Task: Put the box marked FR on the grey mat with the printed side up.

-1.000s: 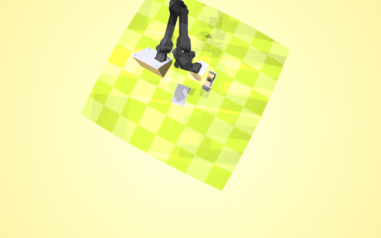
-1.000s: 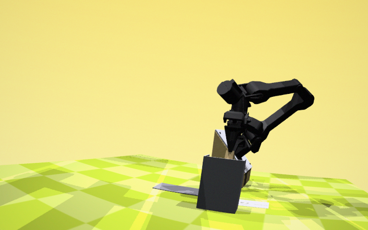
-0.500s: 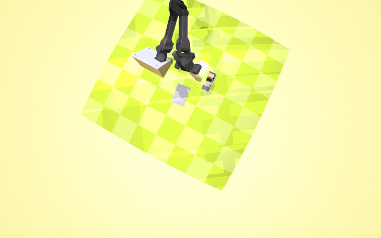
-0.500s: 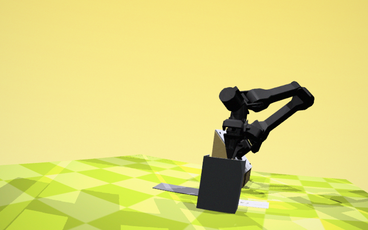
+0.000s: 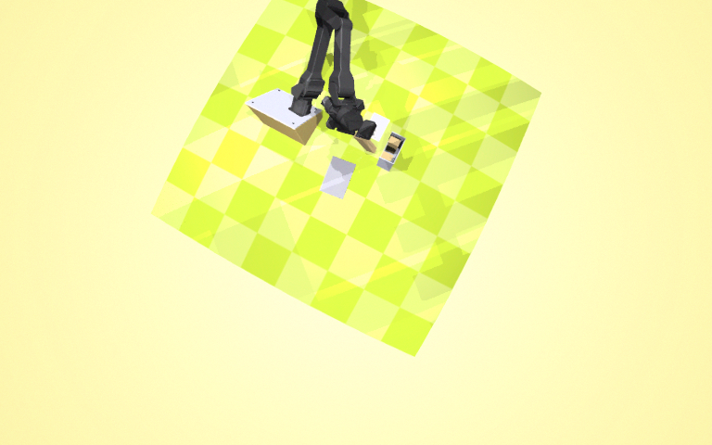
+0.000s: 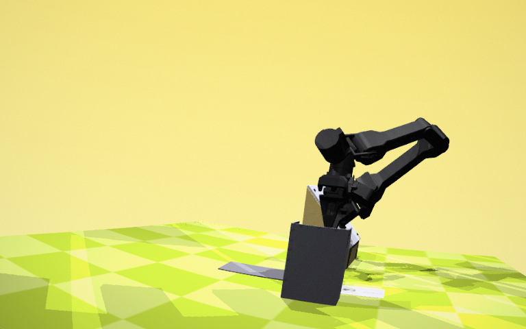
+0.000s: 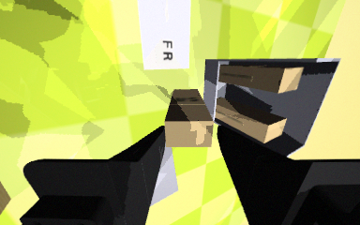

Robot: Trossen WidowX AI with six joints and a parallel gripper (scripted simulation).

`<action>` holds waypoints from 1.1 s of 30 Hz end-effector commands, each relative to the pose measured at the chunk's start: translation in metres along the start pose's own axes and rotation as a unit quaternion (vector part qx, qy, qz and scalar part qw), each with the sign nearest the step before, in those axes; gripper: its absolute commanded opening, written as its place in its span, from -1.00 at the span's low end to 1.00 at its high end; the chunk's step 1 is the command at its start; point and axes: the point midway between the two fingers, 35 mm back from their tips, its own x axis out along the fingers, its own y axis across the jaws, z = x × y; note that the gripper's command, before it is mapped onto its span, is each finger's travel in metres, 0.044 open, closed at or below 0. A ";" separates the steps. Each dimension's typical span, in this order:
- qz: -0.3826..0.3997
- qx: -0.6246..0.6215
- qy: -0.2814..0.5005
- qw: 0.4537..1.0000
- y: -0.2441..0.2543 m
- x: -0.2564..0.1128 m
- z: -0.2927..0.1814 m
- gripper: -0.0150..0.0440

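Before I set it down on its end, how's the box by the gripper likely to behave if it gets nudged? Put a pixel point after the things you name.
The box (image 5: pixel 366 143) (image 7: pixel 188 134) looks stiff, with flat faces and straight edges. Standing on its narrow end, it would probably tip rather than roll.

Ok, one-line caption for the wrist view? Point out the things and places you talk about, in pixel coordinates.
Cardboard box (image 5: pixel 366 144) (image 7: pixel 188 134) between parted fingers, beside a bin (image 5: pixel 384 164) (image 6: pixel 314 263) (image 7: pixel 300 110) holding two more.

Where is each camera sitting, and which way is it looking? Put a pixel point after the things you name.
Top: high overhead, looking down at the bin (image 5: pixel 384 164) (image 6: pixel 314 263) (image 7: pixel 210 70) and grey mat (image 5: pixel 337 181) (image 6: pixel 248 269) (image 7: pixel 167 185); the folded arm (image 5: pixel 342 57) (image 6: pixel 392 136) shows.
Exterior: low, off to one side, looking across the table at the bin's outer wall; arm and gripper (image 6: pixel 333 225) (image 7: pixel 191 130) show.
Wrist: on the arm's wrist, looking past both fingers at a box (image 7: pixel 188 133).
Top and wrist share the view into the bin.
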 end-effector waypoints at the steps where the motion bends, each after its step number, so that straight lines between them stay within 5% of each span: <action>1: 0.002 0.001 0.000 1.000 0.000 0.001 0.000 0.31; 33: 0.178 0.002 0.001 0.984 -0.048 0.018 0.000 0.31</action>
